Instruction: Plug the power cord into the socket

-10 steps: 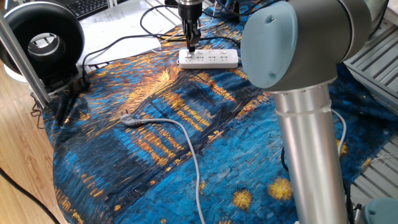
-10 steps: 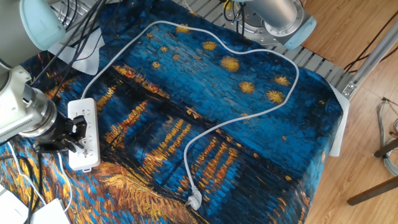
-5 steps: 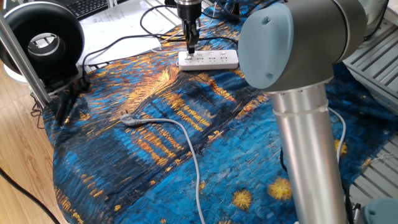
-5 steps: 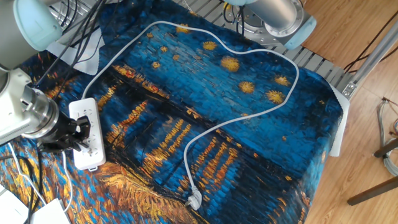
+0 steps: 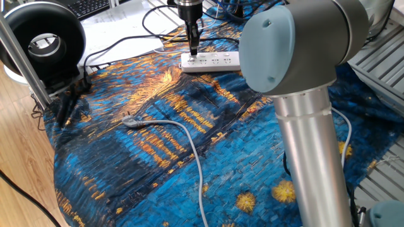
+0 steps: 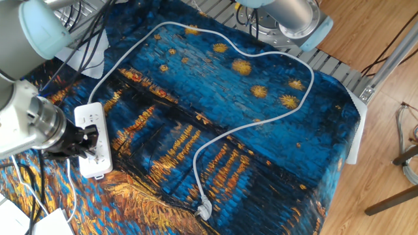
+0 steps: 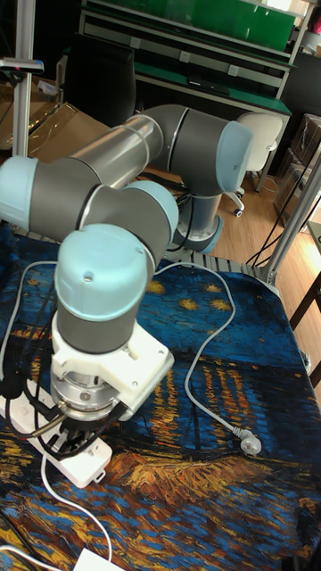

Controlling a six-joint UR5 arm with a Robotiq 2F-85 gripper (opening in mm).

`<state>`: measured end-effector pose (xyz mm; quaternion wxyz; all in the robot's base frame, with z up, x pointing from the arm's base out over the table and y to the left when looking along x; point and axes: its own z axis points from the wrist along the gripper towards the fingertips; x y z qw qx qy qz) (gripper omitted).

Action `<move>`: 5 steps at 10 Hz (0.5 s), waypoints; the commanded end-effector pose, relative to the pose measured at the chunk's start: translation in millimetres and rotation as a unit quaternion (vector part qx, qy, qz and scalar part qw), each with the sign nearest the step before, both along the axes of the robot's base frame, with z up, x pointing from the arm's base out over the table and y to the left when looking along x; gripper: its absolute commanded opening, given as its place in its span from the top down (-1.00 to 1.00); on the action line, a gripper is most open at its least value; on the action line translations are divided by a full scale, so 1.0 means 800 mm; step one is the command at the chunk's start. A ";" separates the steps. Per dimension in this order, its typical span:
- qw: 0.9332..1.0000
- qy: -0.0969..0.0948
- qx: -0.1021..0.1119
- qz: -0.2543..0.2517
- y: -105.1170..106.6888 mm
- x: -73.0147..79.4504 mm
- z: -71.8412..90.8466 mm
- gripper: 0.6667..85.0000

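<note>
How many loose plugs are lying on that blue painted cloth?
1 loose: the grey plug lies unplugged well in from the cloth's edge, far from the power strip. The pincer is at the strip; anything it holds is hidden.

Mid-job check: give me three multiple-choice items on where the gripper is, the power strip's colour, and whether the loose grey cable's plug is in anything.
1. Where is the gripper?
A. Over one end of the socket
B. Over the grey plug
C. Off the cloth, over the wooden floor

2. What colour is the socket?
A. Black
B. White
C. Orange

3. What state is the grey plug in?
A. Held by the fingers
B. Pushed into the socket
C. Lying loose on the cloth

Key:
1. A, both fixed views show it down at the strip's end.
2. B, its body is white against the blue cloth.
3. C, it lies alone, far from the strip.
</note>
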<state>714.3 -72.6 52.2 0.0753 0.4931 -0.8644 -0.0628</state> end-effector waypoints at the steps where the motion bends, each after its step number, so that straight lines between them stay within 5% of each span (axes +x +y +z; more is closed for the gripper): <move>1: 1.000 0.003 -0.021 0.005 0.002 -0.002 0.000 0.98; 5: 0.999 0.002 -0.035 0.003 0.003 -0.001 -0.002 0.98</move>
